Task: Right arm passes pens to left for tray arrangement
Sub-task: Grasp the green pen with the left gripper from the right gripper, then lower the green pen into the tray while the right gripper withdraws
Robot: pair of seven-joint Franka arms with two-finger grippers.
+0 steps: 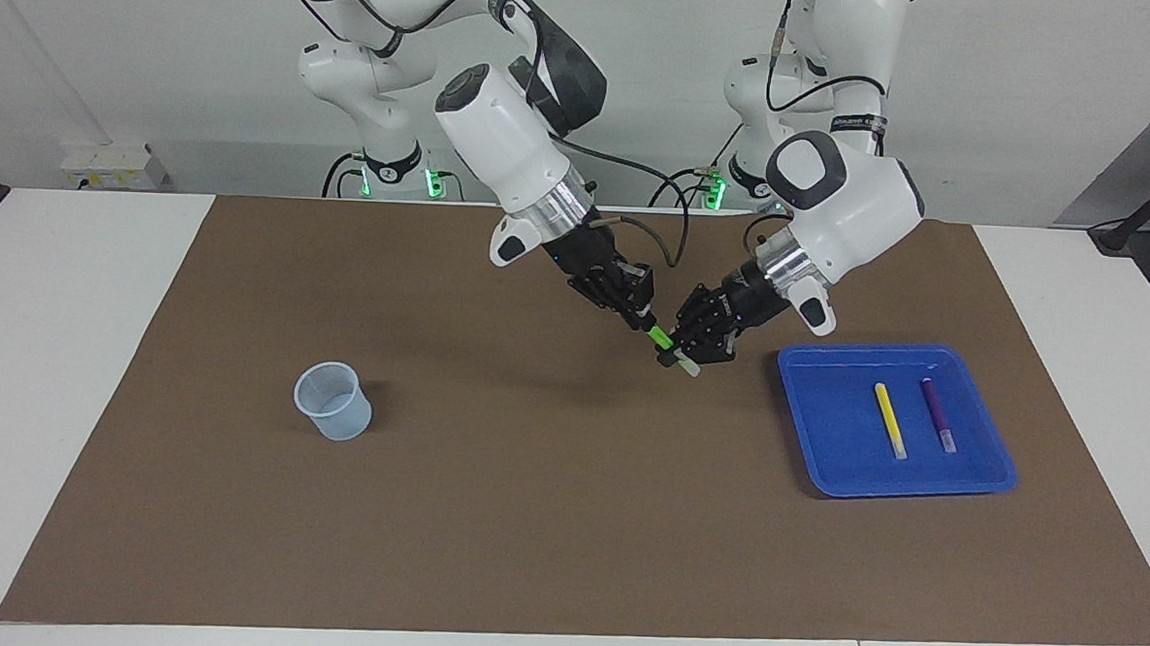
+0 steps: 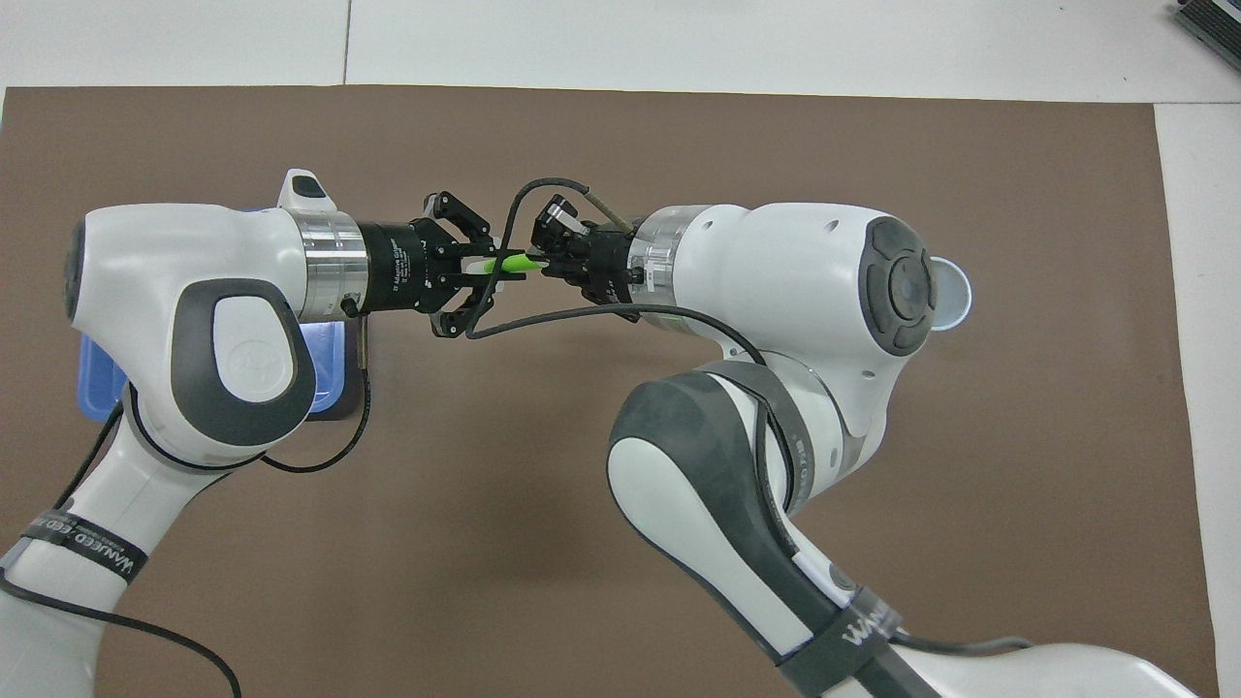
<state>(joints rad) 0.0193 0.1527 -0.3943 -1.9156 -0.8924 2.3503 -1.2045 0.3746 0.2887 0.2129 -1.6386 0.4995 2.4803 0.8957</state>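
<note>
Above the middle of the brown mat (image 1: pixel 529 476), in the facing view, the right gripper (image 1: pixel 645 323) and the left gripper (image 1: pixel 682 355) meet in the air, each clamped on one end of the slim green marker pen (image 1: pixel 663 340), which slants down toward the left gripper; its whitish tip pokes out past that gripper's fingers; the shallow bright blue plastic tray (image 1: pixel 809 411) lies on the mat at the left arm's end of the table, and in it the slim yellow marker pen (image 1: pixel 889 420) and the slim purple marker pen (image 1: pixel 938 414) lie side by side, apart from each other; the small translucent plastic cup (image 1: pixel 333 401) stands upright toward the right arm's end.

From overhead, the green pen (image 2: pixel 506 264) bridges the left gripper (image 2: pixel 485 267) and the right gripper (image 2: pixel 543 260), both closed on it; the tray (image 2: pixel 97 388) is mostly hidden under the left arm; only the cup's rim (image 2: pixel 955 296) shows past the right arm.
</note>
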